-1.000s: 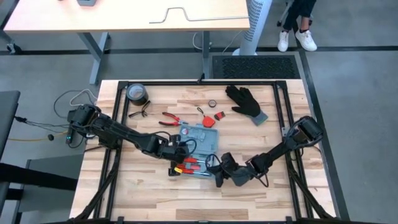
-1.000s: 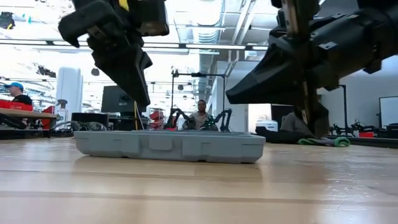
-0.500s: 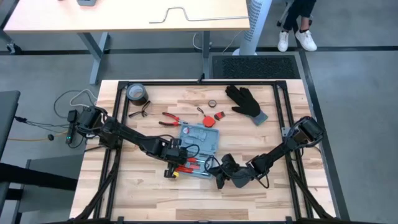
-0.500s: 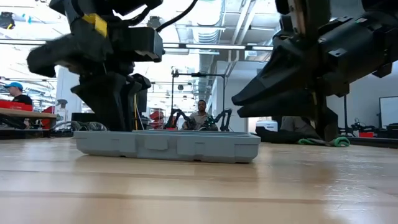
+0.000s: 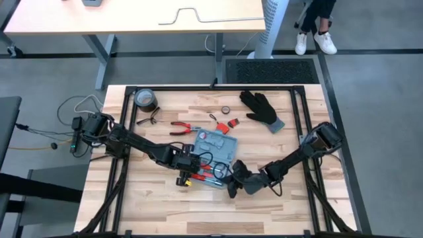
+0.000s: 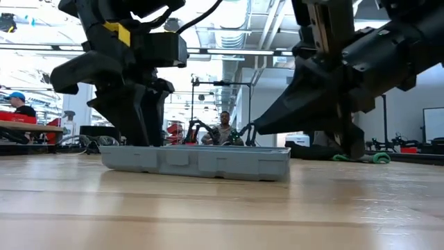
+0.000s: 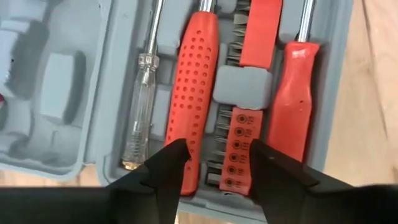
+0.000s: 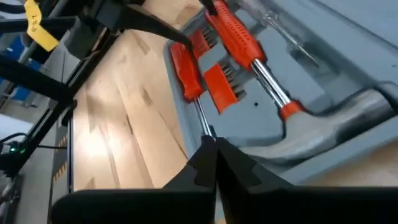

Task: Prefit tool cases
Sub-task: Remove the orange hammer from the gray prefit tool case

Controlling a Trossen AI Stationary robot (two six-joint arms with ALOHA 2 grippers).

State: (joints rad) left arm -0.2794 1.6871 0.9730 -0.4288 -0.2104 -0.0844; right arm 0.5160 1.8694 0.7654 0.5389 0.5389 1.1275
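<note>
My left pincer hangs released over the open case; my right pincer, clenched, hovers just above its right side.

You're looking at a light butcher-block surface in a black frame, standing on a grey floor. Behind it sits a pale wooden desk on grey legs, and a dark ribbed mat lies just beyond the far edge. A person's white shoes show near the mat. From table height you see a bright hall with ceiling light strips, and a seated person far back.
</note>
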